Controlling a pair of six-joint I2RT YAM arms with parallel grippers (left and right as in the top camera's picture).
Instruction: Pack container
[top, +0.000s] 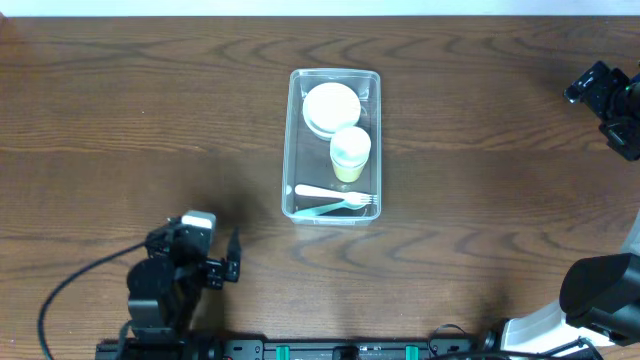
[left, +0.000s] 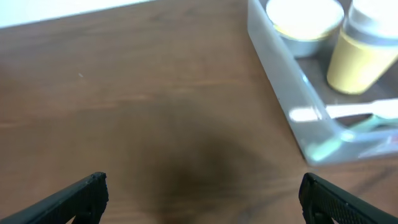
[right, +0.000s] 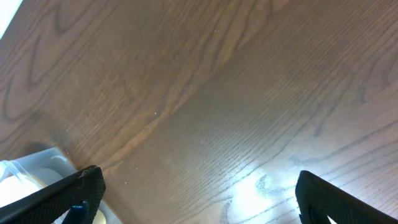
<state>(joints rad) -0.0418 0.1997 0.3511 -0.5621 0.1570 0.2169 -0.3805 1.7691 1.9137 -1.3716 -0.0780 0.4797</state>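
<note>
Container (top: 291, 150) of clear rectangular plastic, central on dark wooden bench (top: 120, 120), long axis twelve-to-six; between one and two o'clock from nearer left gripper (left: 202, 190), nine o'clock from right gripper (right: 198, 186); both released, empty.

Left gripper (left: 202, 193) well above dark wooden table (left: 137, 93), black fingertips (left: 81, 196) set wide apart at the view's lower corners, clear of everything. Soft dark shadow on the wood just ahead, between the fingers. Ahead and right of the right finger: clear plastic container (left: 283, 81), its rounded corner nearest the tool. Inside, farthest ahead: white bowl (left: 305, 18). Right of it: yellow cup (left: 359, 59), upright, pale top. Closer in, along the near wall: white utensil handle (left: 357, 111), teal utensil (left: 367, 124) just beside it, blurred through plastic.
</note>
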